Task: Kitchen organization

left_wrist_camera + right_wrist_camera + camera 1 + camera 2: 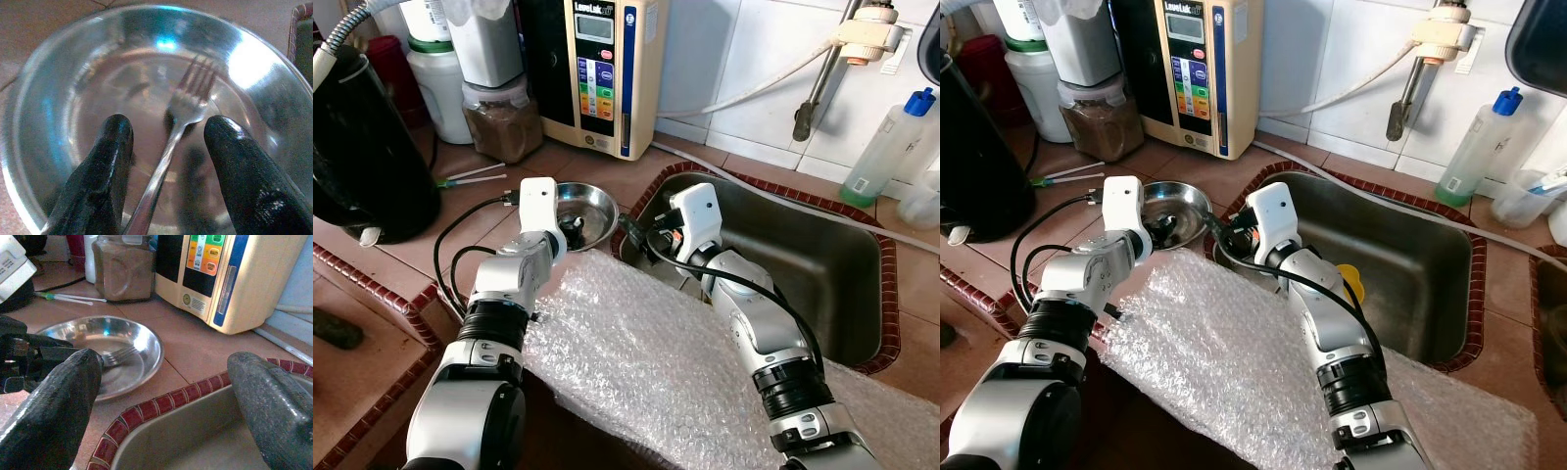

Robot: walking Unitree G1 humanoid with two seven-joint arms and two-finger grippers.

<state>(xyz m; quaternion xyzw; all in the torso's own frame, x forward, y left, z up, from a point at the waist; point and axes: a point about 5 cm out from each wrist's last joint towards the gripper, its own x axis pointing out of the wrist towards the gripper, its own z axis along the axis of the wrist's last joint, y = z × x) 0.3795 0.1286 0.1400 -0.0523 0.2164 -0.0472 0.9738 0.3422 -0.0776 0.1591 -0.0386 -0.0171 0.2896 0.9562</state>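
I see bowl (590,210) on desk (421,259), just left of sink (822,264). Fork (178,127) lies in bowl, between fingers of my left end effector (166,161). Right end effector (161,401) over sink's left rim. Jar (502,119) and appliance (602,69) behind bowl. Bubble wrap (646,362) in front.

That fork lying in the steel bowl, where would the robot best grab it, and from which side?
By the thin handle, probably. The fork lies in the bowl with tines pointing away from the left gripper, whose open fingers already straddle the handle. Coming down from above and closing across it looks simplest.
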